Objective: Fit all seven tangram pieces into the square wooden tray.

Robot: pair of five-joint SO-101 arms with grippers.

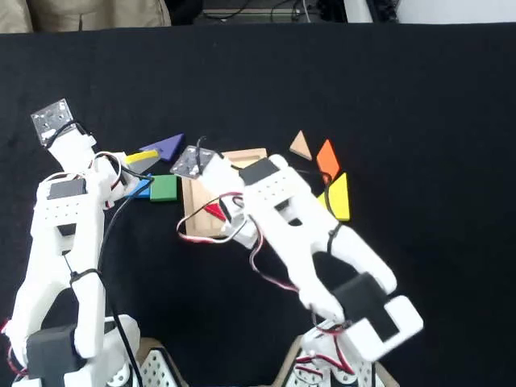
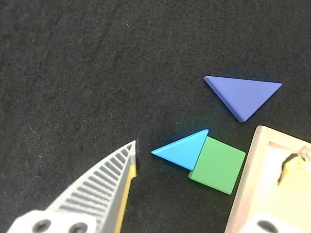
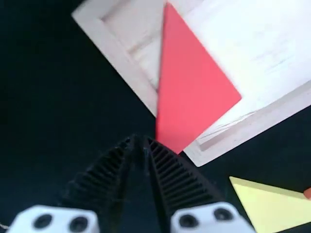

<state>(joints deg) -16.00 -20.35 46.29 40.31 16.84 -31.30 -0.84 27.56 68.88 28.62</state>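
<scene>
The square wooden tray (image 1: 247,153) lies mid-table. A red triangle (image 3: 189,92) rests across the tray's rim (image 3: 121,63), one corner poking out over it. My right gripper (image 3: 142,141) is shut with nothing in it, its tips right beside that corner; from above it (image 1: 228,219) hangs over the tray. My left gripper (image 1: 135,171) is open above the blue triangle (image 2: 182,149) and the green square (image 2: 218,165), which touch each other just outside the tray (image 2: 248,179). One yellow-lined finger (image 2: 112,184) shows there. A purple triangle (image 2: 243,94) lies apart, beyond them.
On the other side of the tray lie a tan triangle (image 1: 300,146), an orange piece (image 1: 327,159) and a yellow triangle (image 1: 339,197). The yellow triangle (image 3: 272,208) sits close to the tray's corner. Black cloth covers the table, with bare room at the far side.
</scene>
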